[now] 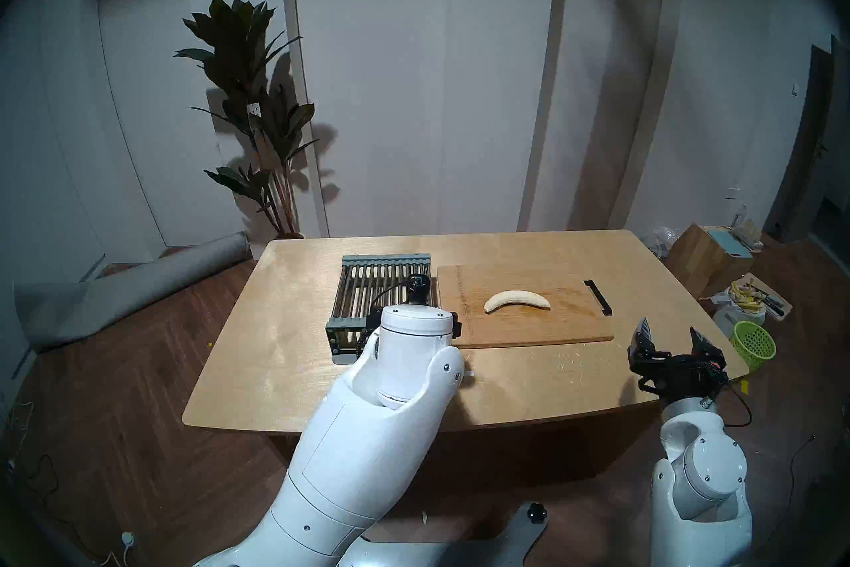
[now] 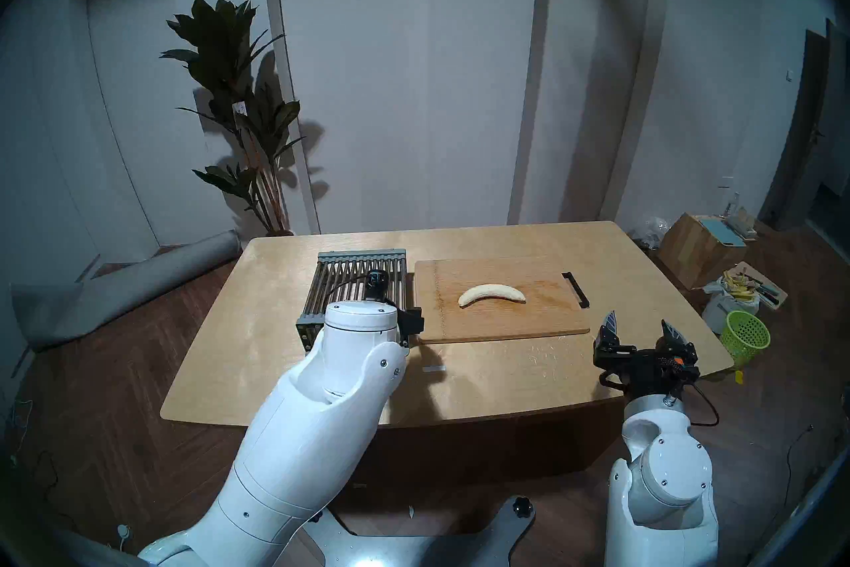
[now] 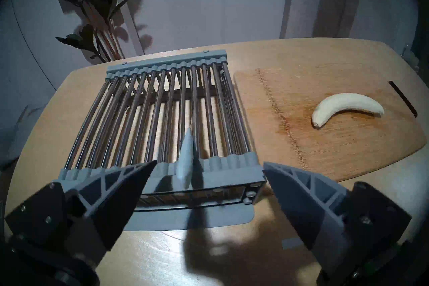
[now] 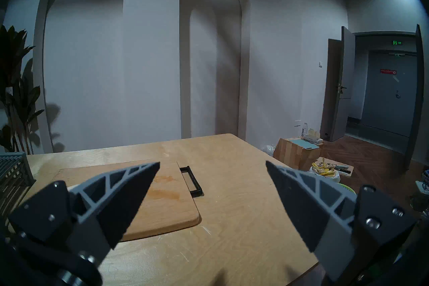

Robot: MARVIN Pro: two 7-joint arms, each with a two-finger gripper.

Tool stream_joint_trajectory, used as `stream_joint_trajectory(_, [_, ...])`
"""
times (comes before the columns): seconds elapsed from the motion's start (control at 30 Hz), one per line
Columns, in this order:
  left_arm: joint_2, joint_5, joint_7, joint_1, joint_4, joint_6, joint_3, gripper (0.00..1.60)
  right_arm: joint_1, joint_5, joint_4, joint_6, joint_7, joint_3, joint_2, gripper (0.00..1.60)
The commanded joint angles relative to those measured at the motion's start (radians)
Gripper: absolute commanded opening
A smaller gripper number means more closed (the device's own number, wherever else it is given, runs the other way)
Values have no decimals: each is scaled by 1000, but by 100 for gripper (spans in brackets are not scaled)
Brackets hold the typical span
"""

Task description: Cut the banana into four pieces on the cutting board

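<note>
- The left gripper (image 3: 210, 166) hangs wide open and empty over the near end of the grey rack (image 3: 162, 113); only its wrist view shows a pale grey handle (image 3: 185, 160) sticking up at the near rail.
- The whole banana (image 3: 346, 108) lies on the cutting board (image 3: 348, 151), beyond and right of the left fingers.
- The right gripper (image 4: 212, 166) is spread wide and empty near the table's edge, board handle ahead; the banana is hidden from its wrist view.

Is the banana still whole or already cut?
Whole: the banana lies in one curved, unbroken piece on the cutting board, no cuts showing.
</note>
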Motion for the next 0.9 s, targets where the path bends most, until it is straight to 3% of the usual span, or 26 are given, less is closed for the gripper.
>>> stream_joint_trajectory(0.0, [8,8,46,-76,24,-2,-27,160,3,1,-24,-10,1,0,0,160])
stream_joint_trajectory(0.47, [62,-35,40,-95,41,-2,-43,160,4,-2,-25,-11,5,2,-5,160])
stream_joint_trajectory(0.87, [130,-101,61,-73,-9,-2,9,160,5,-5,-25,-10,10,4,-10,160])
